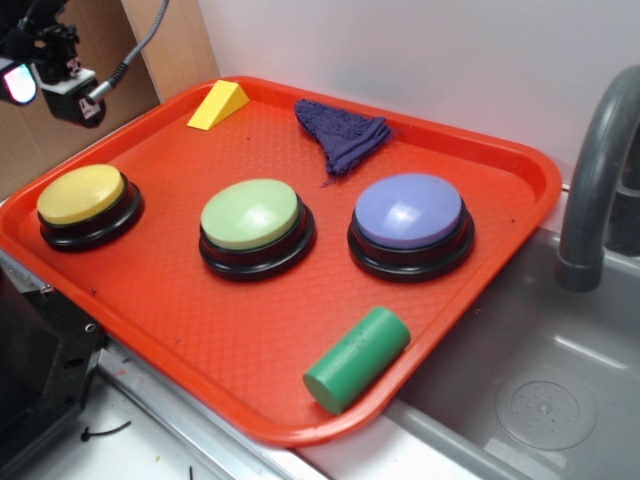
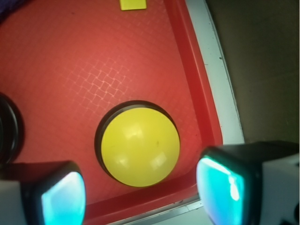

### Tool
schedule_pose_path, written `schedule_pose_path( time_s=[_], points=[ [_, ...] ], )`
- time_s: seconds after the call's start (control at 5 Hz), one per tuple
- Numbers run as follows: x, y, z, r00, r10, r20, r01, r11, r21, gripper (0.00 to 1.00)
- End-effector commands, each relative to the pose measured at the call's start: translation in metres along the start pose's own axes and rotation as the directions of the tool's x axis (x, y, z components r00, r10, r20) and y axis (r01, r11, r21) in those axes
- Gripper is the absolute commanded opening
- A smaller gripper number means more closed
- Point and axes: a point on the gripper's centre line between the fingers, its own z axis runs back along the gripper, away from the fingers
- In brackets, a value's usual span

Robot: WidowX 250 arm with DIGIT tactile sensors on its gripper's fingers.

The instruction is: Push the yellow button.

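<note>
Tool (image 2: 140, 192) tips cropped above yellow button (image 2: 139, 146)

Bright even light, soft glare on button domes, blurred glowing pincer pads (image 2: 63, 199) in wrist view

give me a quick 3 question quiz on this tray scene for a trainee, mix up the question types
1. True or false: the gripper is already pressing the yellow button.
2. Multiple choice: what lies nearest the tray's front edge in the exterior view? A) green cylinder B) purple cloth C) yellow wedge
3. Fill in: the middle button in the row of three is ____.

Key
1. False: the wrist view shows the fingers apart and above the button, not touching it.
2. A
3. Light green, between the yellow button and the purple button.
</note>
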Motion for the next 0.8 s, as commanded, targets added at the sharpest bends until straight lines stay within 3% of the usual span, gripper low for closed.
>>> schedule_pose_path(
  time_s=[0.0, 0.6],
  points=[
    [0.0096, 0.0043, 0.0131, 0.999, -0.012, 0.032, 0.011, 1.000, 0.014, 1.00],
    [0.0125, 0.0021, 0.0159, 1.000, -0.021, 0.022, 0.021, 1.000, 0.023, 1.00]
  ],
)
